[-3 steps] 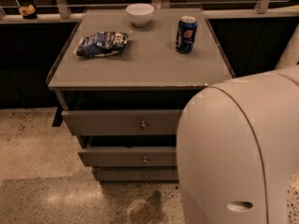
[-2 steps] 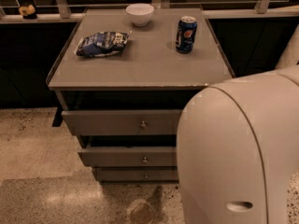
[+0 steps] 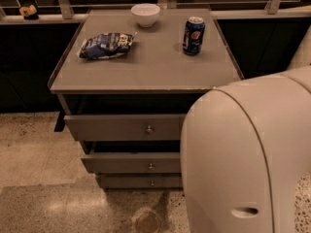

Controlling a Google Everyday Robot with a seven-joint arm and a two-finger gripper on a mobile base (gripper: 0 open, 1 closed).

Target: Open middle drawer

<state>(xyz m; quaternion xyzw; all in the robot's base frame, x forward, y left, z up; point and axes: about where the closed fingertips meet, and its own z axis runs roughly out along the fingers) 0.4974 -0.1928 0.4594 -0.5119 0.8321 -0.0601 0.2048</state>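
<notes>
Fingers out of sight: the gripper is nowhere in the camera view, presumably somewhere beyond the broad white arm shell (image 3: 243,154) that fills the lower right, so I cannot tell whether it is spread or closed.

The middle drawer (image 3: 121,162) sits second of three grey fronts under the cabinet top (image 3: 146,72), its small round knob (image 3: 150,166) showing just left of the shell's edge. Above it is the top drawer (image 3: 116,127), below it the bottom drawer (image 3: 136,181). From this high angle I cannot say whether any front stands slightly proud. A chip bag (image 3: 106,45), a soda can (image 3: 193,35) and a white bowl (image 3: 145,14) rest on the top, well apart from one another.

I judge the task to be at its approach step, with no contact on the drawer visible. The next move, as I read it, calls for bringing the gripper down in front of the cabinet to the middle knob, not the one above or below, closing on it squarely, and pulling straight out toward the base.
</notes>
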